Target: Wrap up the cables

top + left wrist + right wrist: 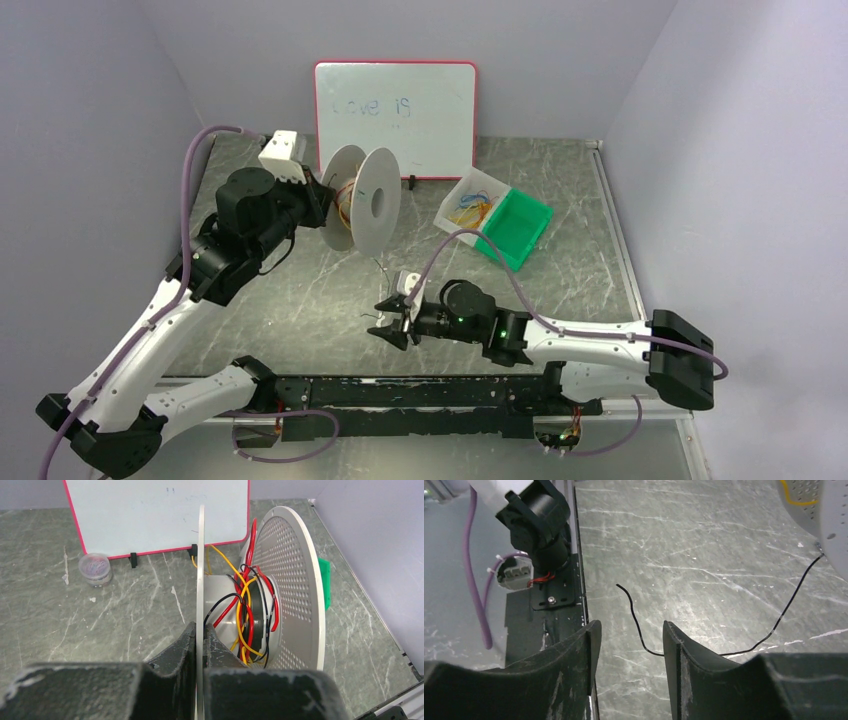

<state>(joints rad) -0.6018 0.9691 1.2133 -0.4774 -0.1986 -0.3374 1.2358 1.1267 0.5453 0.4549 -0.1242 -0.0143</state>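
black cable (634, 621) between right gripper's (631, 625) fingers, ungripped

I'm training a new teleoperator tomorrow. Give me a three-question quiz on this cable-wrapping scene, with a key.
1. True or false: the left jaws are shut on one flange of the spool.
2. Where does the loose black cable hang? A. between the right jaws; B. in a green bin; C. draped over a whiteboard.
3. Fill in: the right jaws stand ___, gripping nothing.

Key: 1 true; 2 A; 3 open.
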